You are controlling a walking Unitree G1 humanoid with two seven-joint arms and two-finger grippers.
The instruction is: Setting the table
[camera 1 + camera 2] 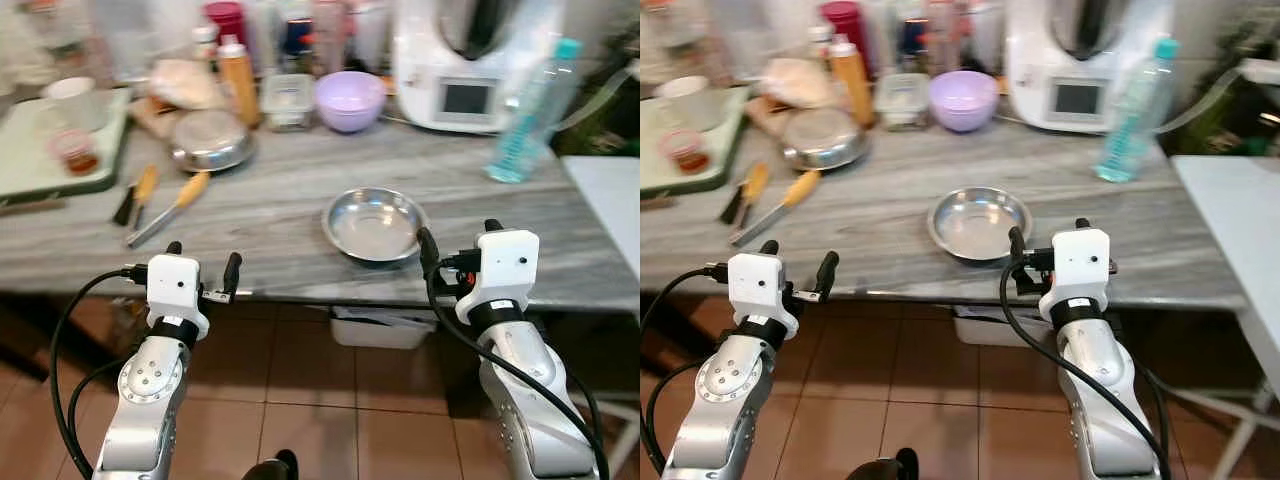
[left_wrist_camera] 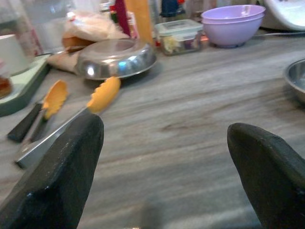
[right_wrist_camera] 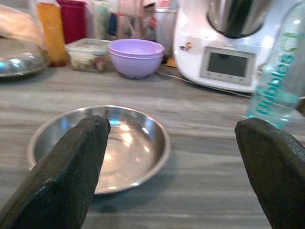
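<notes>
Right gripper (image 1: 457, 243) is hovering open and empty at the counter's (image 1: 280, 215) near edge, its left finger pointing at the steel bowl (image 1: 374, 224) just ahead, seemingly lining up a pick. Left gripper (image 1: 203, 262) is waiting beside it, also spread wide, holding nothing.

From the left wrist, orange-handled tongs (image 2: 71, 121) are lying just beyond the fingers, slightly blurred.

From the right wrist, the bowl is sitting behind the left fingertip; a bottle (image 3: 281, 86) is running out of frame.

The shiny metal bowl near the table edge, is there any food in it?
No, the metal bowl is bare inside, showing just shiny steel and light reflections.
</notes>
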